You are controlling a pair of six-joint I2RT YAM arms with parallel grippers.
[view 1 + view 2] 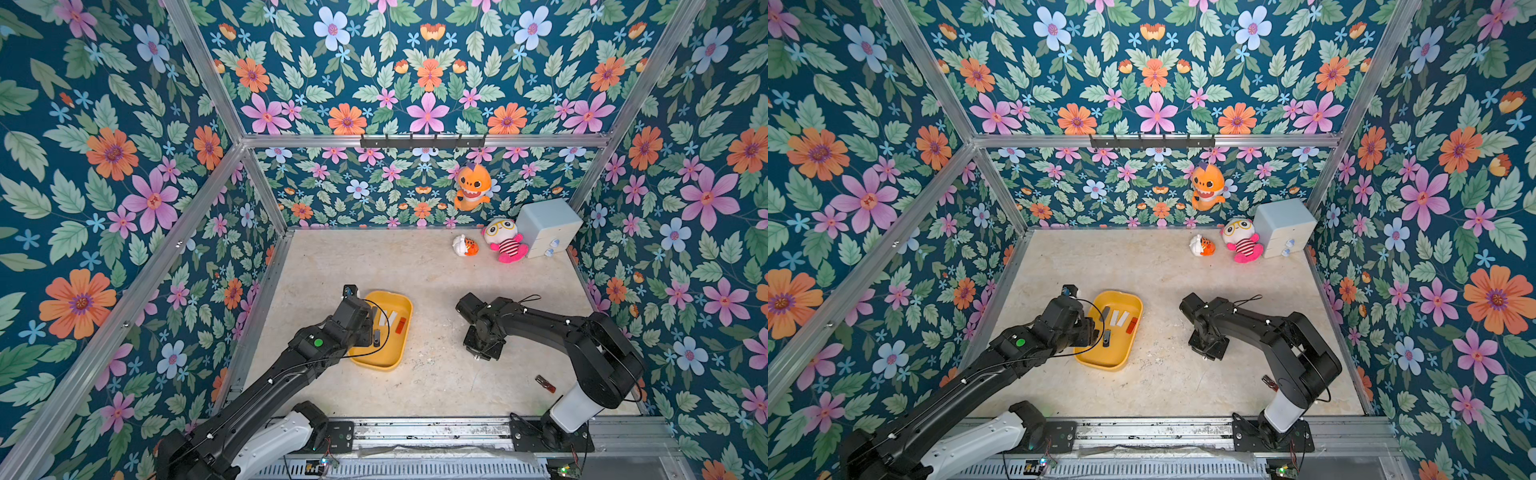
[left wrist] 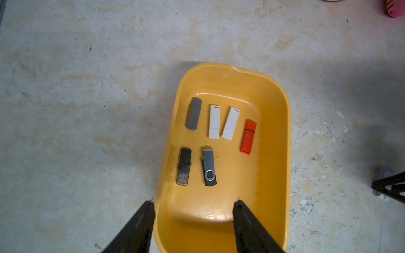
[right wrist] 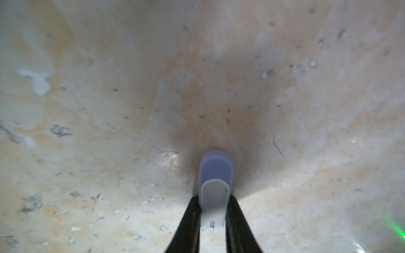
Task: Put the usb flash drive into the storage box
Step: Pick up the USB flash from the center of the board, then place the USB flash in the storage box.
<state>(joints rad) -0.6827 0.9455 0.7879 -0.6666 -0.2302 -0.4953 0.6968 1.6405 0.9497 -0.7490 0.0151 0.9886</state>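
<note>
My right gripper (image 3: 213, 200) clamps the usb flash drive (image 3: 215, 168) across its narrow sides; it looks light, stiff and slippery. My left gripper (image 2: 192, 203) gapes above the storage box (image 2: 287, 131).

free: table (image 1: 432, 299) between storage box (image 1: 376, 365) and right arm (image 1: 540, 324) | blocked: left arm (image 1: 316, 345) overhangs box rim

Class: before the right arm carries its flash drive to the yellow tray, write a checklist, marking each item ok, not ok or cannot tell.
1. Right gripper shut on the purple-and-white flash drive: ok.
2. Drive lifted off the table: cannot tell.
3. Free floor in the storage box: ok.
4. Left gripper clear of the box: not ok, it hangs open over it.
5. Dark red drive in the box: not ok, on the table.
</note>
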